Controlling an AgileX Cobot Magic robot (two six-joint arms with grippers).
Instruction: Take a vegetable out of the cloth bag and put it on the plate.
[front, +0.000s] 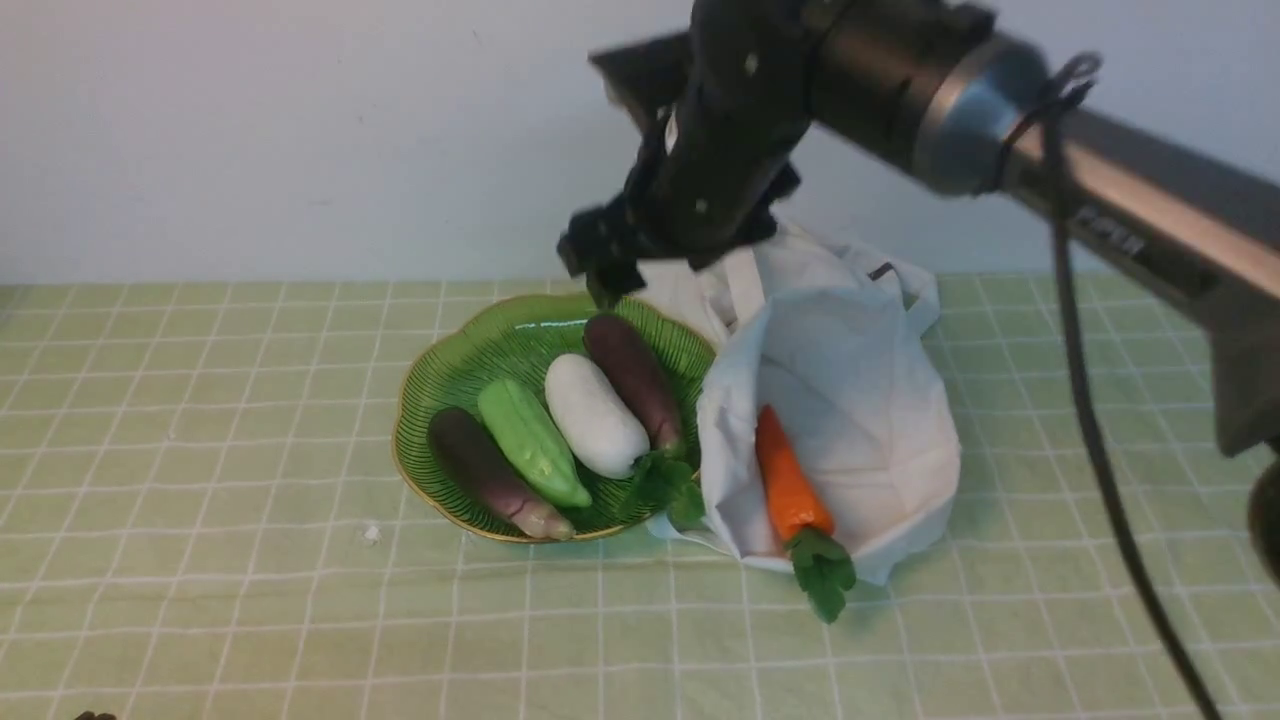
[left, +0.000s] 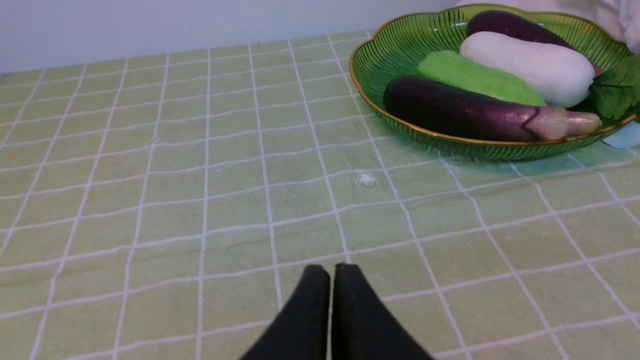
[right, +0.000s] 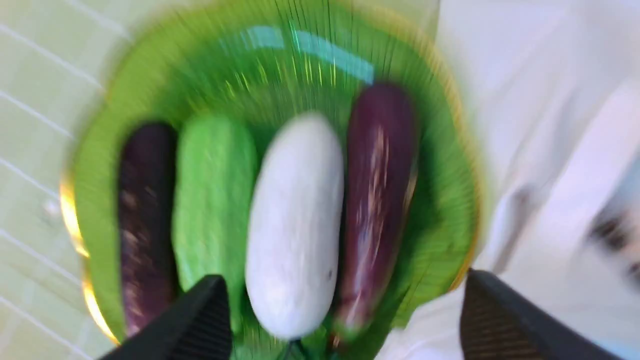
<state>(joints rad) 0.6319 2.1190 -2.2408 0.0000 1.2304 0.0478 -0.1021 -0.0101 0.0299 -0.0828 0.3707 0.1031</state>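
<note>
left pincer: fingers pressed together | right pincer: spread wide, empty

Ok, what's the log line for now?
right end effector open above plate | left end effector shut | carrot in cloth bag

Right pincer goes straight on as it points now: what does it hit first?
Open right pincer would likely meet the white vegetable or the eggplant beside it on the plate; blur hides depth.

Left gripper pressed closed (nothing between its fingers) over the checked tablecloth; green plate of vegetables at its two o'clock.
</note>
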